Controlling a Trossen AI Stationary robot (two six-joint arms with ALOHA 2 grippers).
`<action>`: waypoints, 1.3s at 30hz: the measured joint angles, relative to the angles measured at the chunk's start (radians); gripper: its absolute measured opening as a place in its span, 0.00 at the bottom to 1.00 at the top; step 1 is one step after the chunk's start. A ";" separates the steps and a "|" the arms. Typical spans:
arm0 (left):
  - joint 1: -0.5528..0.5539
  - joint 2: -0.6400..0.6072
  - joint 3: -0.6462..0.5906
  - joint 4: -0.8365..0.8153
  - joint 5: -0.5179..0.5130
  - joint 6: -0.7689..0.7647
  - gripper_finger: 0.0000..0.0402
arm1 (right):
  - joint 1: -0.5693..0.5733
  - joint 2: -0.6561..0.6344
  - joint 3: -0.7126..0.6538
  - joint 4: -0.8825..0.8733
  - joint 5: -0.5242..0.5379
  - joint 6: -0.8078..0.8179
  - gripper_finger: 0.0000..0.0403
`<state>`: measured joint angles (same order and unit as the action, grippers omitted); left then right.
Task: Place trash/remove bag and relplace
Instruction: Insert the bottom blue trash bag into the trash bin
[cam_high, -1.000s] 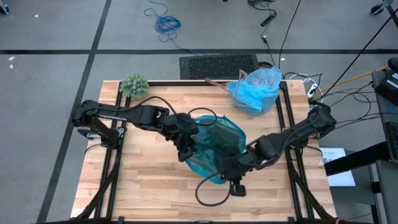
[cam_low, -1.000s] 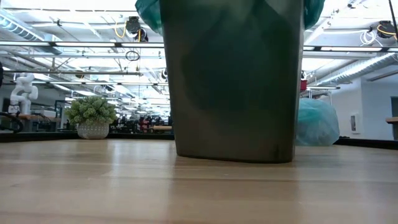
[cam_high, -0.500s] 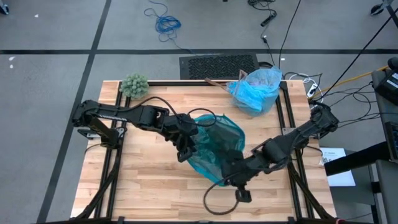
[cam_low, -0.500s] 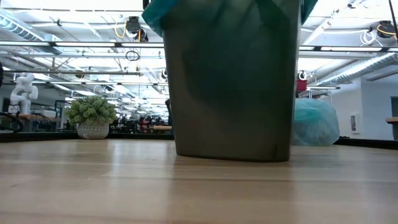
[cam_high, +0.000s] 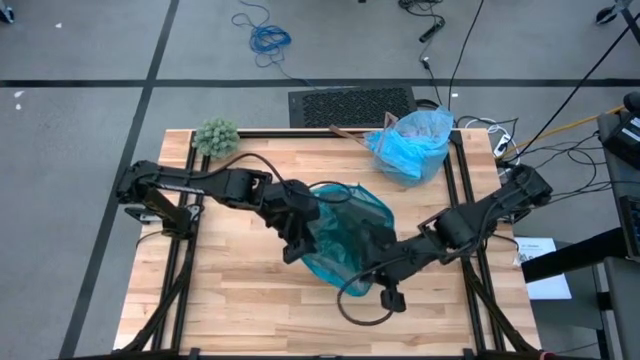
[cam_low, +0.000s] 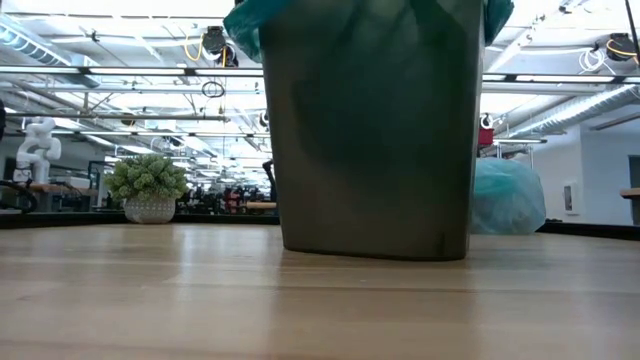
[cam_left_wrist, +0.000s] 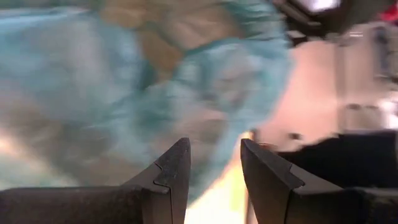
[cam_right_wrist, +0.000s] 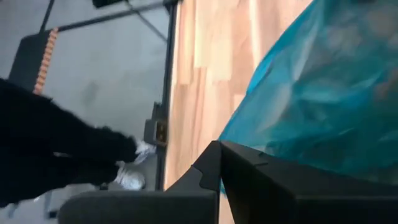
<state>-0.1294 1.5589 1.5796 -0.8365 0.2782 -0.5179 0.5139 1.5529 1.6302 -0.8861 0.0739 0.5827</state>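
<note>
Two dark jointed arms, looped cables

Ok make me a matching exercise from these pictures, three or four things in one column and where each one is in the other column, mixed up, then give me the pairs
Things:
1. green fuzzy plant
2. light blue bag
3. teal bag
4. left gripper

Places:
A. at the teal bag's left edge
B. far right part of the table, lying by itself
C. far left corner of the table
D. middle of the table, draped over the dark bin

Pairs: 1-C, 2-B, 3-D, 4-A
</note>
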 joint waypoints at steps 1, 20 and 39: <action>0.003 0.001 0.008 0.011 0.035 -0.002 0.34 | -0.002 -0.008 0.005 -0.001 0.020 -0.007 0.00; 0.238 0.067 0.176 -0.052 -0.155 0.021 0.26 | -0.448 -0.089 0.026 -0.186 0.267 -0.148 0.00; 0.312 0.106 0.177 -0.149 -0.228 0.167 0.00 | -0.573 -0.083 -0.228 0.000 0.102 -0.127 0.00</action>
<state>0.1823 1.6646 1.7565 -0.9852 0.0506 -0.3504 -0.0594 1.4700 1.4020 -0.8866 0.1759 0.4553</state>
